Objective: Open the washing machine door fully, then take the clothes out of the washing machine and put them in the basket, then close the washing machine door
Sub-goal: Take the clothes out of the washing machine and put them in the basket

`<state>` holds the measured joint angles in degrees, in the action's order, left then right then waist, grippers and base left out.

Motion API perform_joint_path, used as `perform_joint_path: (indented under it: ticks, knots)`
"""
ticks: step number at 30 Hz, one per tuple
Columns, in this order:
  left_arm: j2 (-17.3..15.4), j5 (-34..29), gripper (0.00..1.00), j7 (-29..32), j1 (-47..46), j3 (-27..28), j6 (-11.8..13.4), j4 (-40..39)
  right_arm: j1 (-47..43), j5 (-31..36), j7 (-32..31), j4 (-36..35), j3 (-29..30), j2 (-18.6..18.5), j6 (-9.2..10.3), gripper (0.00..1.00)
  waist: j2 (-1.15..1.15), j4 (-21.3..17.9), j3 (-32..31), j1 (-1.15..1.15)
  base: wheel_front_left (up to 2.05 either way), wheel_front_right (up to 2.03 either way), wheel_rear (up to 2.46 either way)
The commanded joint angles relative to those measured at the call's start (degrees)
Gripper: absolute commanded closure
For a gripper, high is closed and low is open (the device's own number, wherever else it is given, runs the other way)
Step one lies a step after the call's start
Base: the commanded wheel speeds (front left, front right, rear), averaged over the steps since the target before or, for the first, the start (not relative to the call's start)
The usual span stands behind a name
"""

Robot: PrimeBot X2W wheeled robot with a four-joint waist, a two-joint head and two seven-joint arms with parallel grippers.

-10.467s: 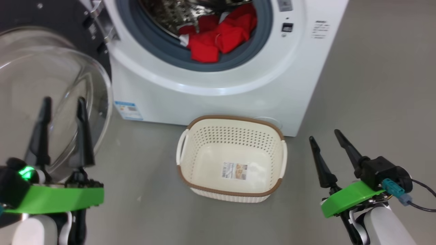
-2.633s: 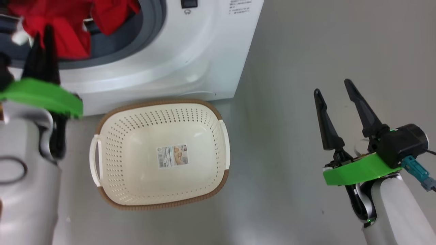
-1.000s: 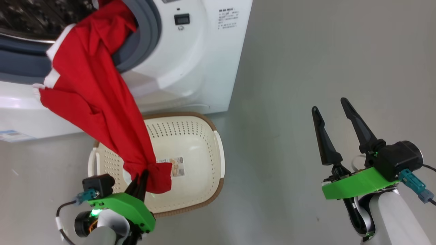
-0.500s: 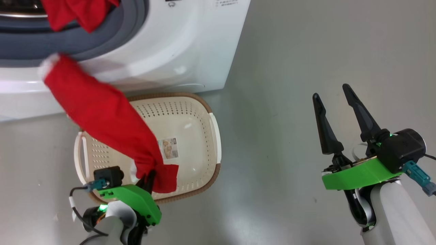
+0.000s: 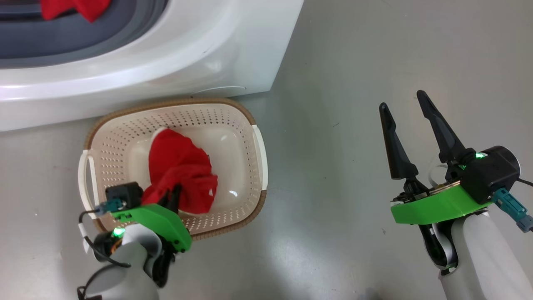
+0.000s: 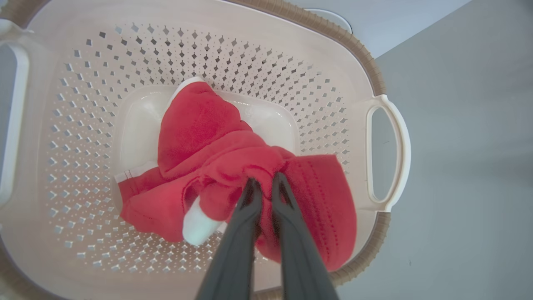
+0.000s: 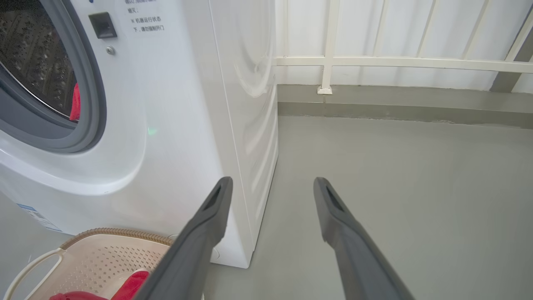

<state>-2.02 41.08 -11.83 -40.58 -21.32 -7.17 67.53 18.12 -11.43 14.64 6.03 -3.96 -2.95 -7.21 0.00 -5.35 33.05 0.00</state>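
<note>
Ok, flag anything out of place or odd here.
Nothing stands out. The red garment is in the basket, pinched by the left tool; a second red garment sits in the washing machine opening.

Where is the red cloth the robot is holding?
In the head view the red cloth sits inside the basket at lower left, before the washing machine, pinched by the left gripper.

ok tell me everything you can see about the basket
The basket is a cream plastic tub, rounded-rectangular, with perforated walls, a brown woven-look rim and two side handles. It stands upright on the grey floor, close before the washing machine. A crumpled red garment lies inside, pinched by the shut left claw.
</note>
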Motion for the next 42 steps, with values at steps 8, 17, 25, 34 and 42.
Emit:
perform_joint_path:
  ticks: [8,17,25,34,42]
  knots:
    - [-2.53,-1.49,0.15,-3.06,-1.89,1.43,1.41,2.38,0.03,-0.98,0.36,-0.76,-1.21,0.07,-0.28,0.0,0.0,-0.41,-0.21,0.0,0.0,0.0,0.0]
    - [-2.55,-3.21,0.0,-3.16,-0.65,3.9,2.45,-2.08,-0.32,-0.86,0.36,0.33,0.41,0.07,-0.28,0.0,0.0,1.05,-2.81,0.0,0.0,0.0,0.0]
    - [-3.33,-9.45,0.0,-3.16,4.2,9.06,6.6,-14.28,-0.91,-0.17,0.36,0.91,0.79,0.07,-0.28,0.0,0.0,2.86,-5.94,0.0,0.0,0.0,0.0]
    - [-1.84,-13.17,0.0,-3.17,9.27,13.05,5.56,-23.07,-1.51,1.17,0.36,2.09,1.66,0.04,-0.28,0.0,0.0,4.72,-10.2,0.0,0.0,0.0,0.0]
    - [-1.23,-19.79,0.0,-3.17,15.7,16.5,5.63,-37.94,-2.42,1.74,0.36,3.41,2.68,0.05,-0.28,0.0,0.0,5.52,-14.67,0.0,0.0,0.0,0.0]
